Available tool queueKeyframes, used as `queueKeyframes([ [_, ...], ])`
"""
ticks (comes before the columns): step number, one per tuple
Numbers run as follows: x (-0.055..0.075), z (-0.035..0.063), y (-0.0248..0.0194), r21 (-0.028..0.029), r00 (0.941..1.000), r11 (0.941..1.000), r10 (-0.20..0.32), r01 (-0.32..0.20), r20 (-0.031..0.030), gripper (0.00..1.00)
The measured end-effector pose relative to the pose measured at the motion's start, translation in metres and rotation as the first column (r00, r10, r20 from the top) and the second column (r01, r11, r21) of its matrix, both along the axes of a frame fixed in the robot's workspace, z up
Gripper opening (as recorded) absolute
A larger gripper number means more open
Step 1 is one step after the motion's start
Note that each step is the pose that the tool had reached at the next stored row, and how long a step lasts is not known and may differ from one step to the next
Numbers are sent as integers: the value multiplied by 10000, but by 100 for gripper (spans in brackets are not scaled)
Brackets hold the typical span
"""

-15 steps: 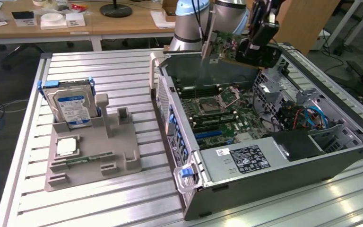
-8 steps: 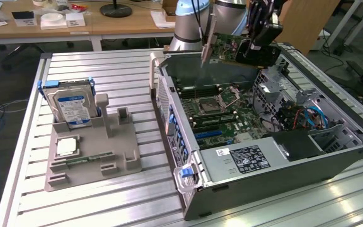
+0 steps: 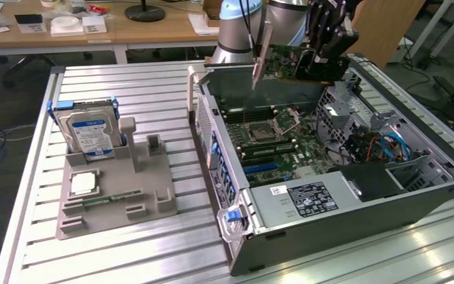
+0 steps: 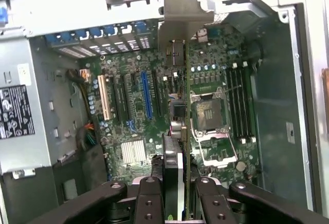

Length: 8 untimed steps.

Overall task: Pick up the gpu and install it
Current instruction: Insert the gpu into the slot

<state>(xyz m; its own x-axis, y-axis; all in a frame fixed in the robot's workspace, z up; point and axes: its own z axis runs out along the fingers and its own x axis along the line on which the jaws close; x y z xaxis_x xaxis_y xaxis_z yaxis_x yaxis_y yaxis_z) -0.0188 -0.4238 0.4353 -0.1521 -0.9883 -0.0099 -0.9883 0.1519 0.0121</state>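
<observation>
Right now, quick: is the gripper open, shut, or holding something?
gripper: closed on the gpu, holding it above the open computer case.

The gpu (image 3: 281,62), a thin green circuit card with a silvery end bracket, hung upright above the open computer case (image 3: 440,190).
</observation>
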Motion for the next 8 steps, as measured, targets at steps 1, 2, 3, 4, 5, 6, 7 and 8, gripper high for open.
queueKeyframes([
  [1,0,-1,0,0,9999,9999,163,-163,0,28],
  [2,0,-1,0,0,9995,9995,326,-326,0,28],
  [3,0,-2,0,0,9988,9988,489,-489,0,28],
  [4,0,-3,0,0,9979,9979,651,-651,0,28],
  [5,0,-4,0,0,9967,9967,813,-813,0,28],
  [6,0,-4,0,0,9952,9952,975,-975,-1,28],
  [7,0,-5,0,0,9933,9933,1152,-1152,0,28],
  [8,0,-6,0,0,9913,9913,1314,-1314,0,28],
])
